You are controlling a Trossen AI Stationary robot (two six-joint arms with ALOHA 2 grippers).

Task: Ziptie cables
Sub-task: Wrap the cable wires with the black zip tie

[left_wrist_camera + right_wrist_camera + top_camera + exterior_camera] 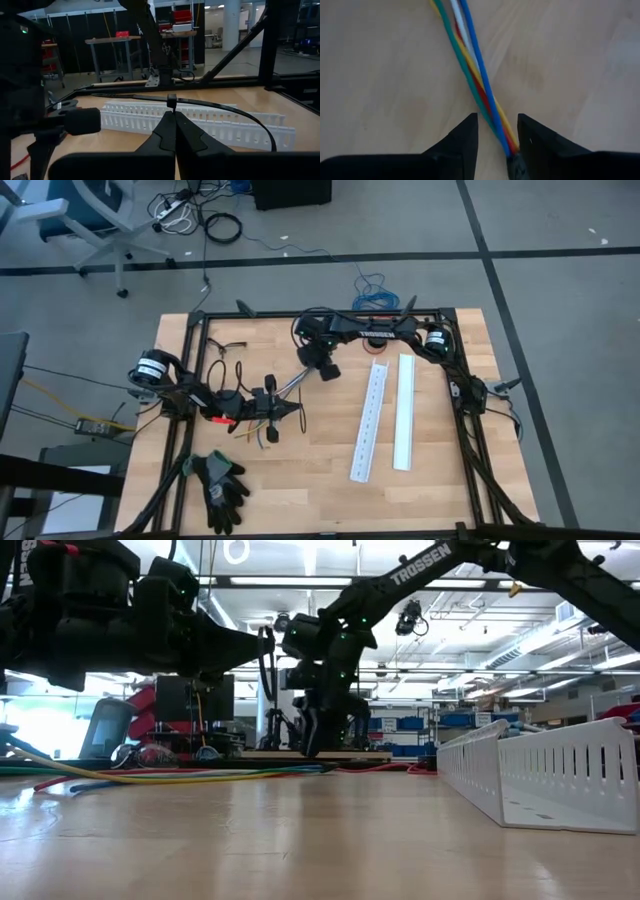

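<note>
My right gripper (497,134) is down over the cables (479,82) near the middle of the wooden table (300,480), its jaws a little apart with the bundle running between them — blue, white, red, yellow and green strands that meet at a dark end just by one fingertip. I can't tell whether the fingers actually touch the wires. From above, the cables (288,384) stretch from that gripper (326,370) toward my left gripper (272,406), and from table height they lie flat on the wood (180,776).

My left gripper (174,117) has its jaws pressed together on a black zip tie (220,107), pinched just below its small square head — the strap arcs away to both sides over the table.

A white slotted cable duct and a smooth white strip lie side by side on the right half of the table, and a pair of dark gloves (220,485) sits near the front left corner.
</note>
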